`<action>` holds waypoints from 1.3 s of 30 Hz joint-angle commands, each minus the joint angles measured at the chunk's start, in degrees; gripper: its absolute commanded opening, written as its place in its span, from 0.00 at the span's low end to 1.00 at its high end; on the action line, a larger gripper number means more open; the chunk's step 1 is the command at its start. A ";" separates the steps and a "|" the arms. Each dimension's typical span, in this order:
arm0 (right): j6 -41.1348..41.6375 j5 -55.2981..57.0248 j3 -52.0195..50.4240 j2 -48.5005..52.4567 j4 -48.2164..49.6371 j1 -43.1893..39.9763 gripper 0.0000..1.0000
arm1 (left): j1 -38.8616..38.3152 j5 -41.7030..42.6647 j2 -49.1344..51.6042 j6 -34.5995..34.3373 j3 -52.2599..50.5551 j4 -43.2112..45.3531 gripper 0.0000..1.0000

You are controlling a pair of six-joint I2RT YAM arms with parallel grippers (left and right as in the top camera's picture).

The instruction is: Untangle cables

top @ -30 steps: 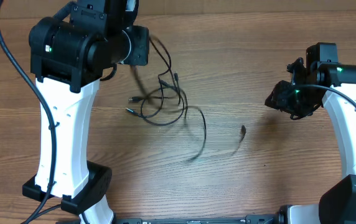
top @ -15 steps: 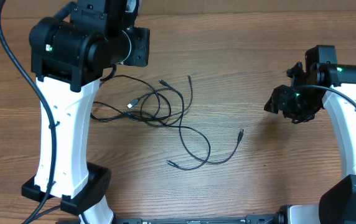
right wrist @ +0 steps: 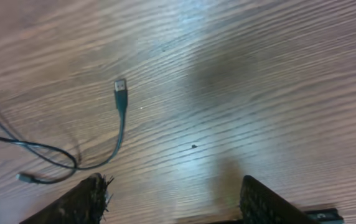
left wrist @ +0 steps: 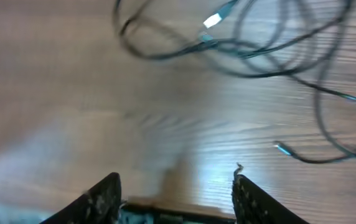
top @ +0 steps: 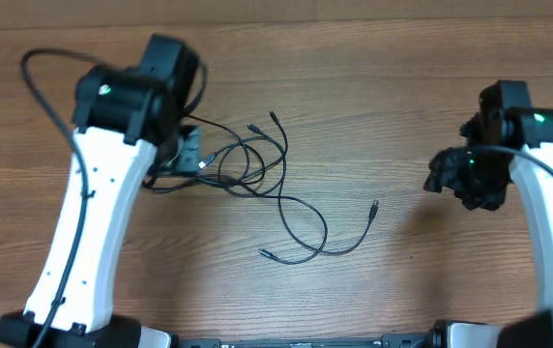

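- Cables [top: 247, 164] lie loosely tangled on the table [top: 402, 116], just beside the left gripper [left wrist: 175, 182].
- Left gripper, right gripper [right wrist: 173, 184] — jaws spread, empty.
- Step: grasp selection. Next move likely calls for pinching one plug end and drawing it clear.

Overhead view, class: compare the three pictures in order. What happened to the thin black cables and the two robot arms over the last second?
The thin black cables, a blurred bunch a second ago, spread into loose loops on the wooden table and have barely shifted since. The left gripper swung towards their left end, open and empty. The right gripper drifted slightly right, also open. Nothing was taken hold of.
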 commanded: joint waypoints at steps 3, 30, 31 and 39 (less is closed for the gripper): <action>1.44 -0.24 0.96 -9.90 -0.81 -0.33 0.83 | 9.27 -0.13 -6.71 -9.25 -6.51 0.20 0.67; -3.28 -16.06 0.90 -8.46 12.74 18.12 0.96 | 16.63 -0.74 5.25 14.80 -25.57 39.93 0.87; -3.30 -16.02 0.90 -8.26 12.74 18.12 0.96 | 16.63 -0.74 6.71 14.82 -25.57 40.52 0.86; -3.30 -16.02 0.87 -8.04 13.62 18.12 0.89 | 16.63 -0.11 15.21 16.41 -25.57 45.38 0.82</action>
